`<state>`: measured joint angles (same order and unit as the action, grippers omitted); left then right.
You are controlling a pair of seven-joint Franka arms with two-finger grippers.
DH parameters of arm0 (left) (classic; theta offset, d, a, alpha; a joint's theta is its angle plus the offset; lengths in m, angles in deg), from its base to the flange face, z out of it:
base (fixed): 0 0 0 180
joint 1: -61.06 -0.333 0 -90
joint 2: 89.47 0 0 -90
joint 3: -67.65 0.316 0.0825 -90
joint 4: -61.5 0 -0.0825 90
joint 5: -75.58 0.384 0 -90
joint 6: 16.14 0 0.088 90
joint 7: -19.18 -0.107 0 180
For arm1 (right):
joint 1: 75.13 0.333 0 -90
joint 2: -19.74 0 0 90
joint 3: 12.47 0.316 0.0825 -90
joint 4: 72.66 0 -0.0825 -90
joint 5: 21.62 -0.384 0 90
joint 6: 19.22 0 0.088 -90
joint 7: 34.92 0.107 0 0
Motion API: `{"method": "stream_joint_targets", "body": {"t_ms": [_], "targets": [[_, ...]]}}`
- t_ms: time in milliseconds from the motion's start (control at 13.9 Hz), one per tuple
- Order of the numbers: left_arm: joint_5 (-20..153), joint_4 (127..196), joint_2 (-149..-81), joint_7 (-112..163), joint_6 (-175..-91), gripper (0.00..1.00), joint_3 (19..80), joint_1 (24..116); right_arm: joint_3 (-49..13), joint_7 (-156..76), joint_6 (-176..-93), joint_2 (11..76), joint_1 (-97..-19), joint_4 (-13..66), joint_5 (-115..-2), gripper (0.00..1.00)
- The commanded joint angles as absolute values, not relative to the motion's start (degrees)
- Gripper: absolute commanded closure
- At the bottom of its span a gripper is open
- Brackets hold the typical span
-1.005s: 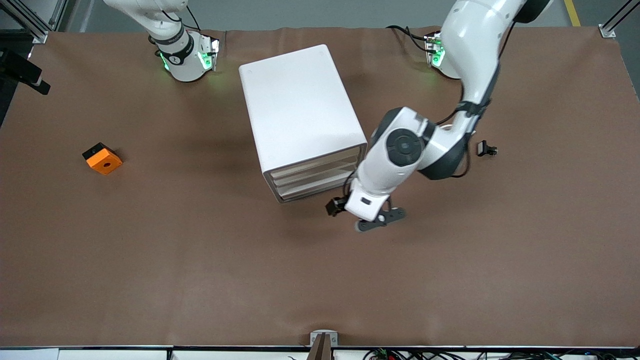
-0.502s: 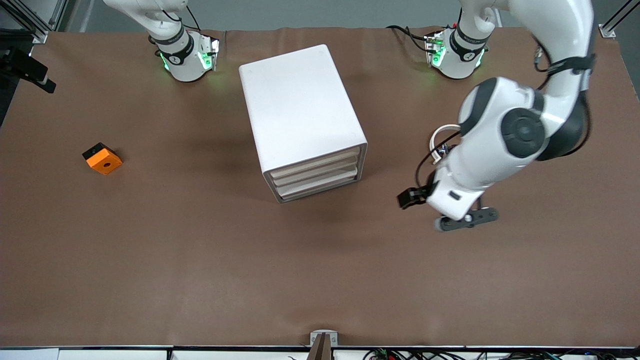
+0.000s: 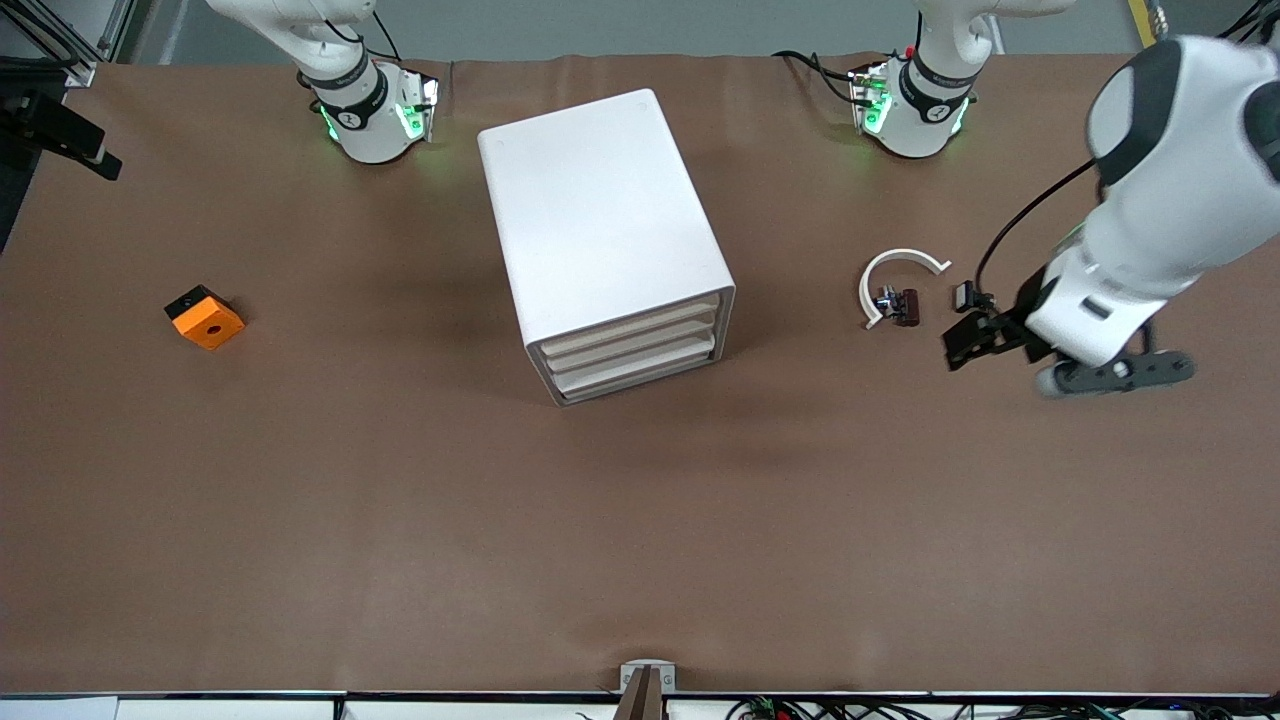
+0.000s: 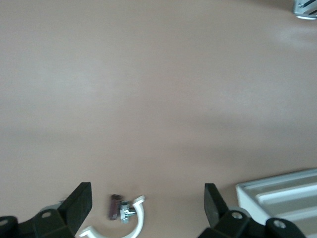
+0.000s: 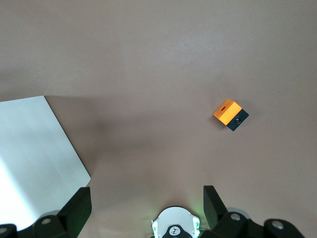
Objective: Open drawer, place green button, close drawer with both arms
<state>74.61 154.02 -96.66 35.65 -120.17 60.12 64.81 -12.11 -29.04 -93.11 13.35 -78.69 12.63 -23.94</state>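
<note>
The white cabinet [image 3: 600, 230] stands mid-table with all three drawers pushed in; the drawer [image 3: 640, 378] is the lowest one. A tiny black part [image 3: 970, 297], possibly the button, lies toward the left arm's end; no green cap shows. My left gripper [image 3: 1115, 372] hangs over the table just beside that part, its fingers [image 4: 79, 201] spread wide and holding nothing; the left gripper [image 4: 146, 203] is open. My right gripper [image 5: 147, 203] is high above its own base [image 5: 176, 228], open and empty, at the left edge of the front view.
A white arc [image 3: 895, 275] with small dark parts [image 3: 900, 303] lies between the cabinet and the black part. An orange block [image 3: 205, 318] with a hole sits toward the right arm's end. The cabinet's corner [image 4: 282, 196] shows in the left wrist view.
The left arm has swung away from the cabinet's drawer fronts toward its own end of the table, uncovering the white arc. Its gripper stayed open. The right arm has not moved.
</note>
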Motion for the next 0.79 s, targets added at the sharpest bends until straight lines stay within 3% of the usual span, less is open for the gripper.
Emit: {"method": "stream_joint_targets", "body": {"t_ms": [0,287,718], "targets": [[75.6,158.2,-90.6,29.7,-118.0,0.0,59.7,60.2,-11.9,-27.1,-93.1,12.4,-78.5,13.5,-24.7,0.0],[75.6,156.8,-87.9,22.4,-113.6,0.0,59.9,54.9,-12.0,-27.3,-91.6,13.2,-78.6,13.6,-24.7,0.0],[76.0,148.4,-88.6,22.6,-112.8,0.0,59.9,53.5,-12.2,-27.9,-93.7,13.6,-79.0,14.4,-24.2,0.0]]}}
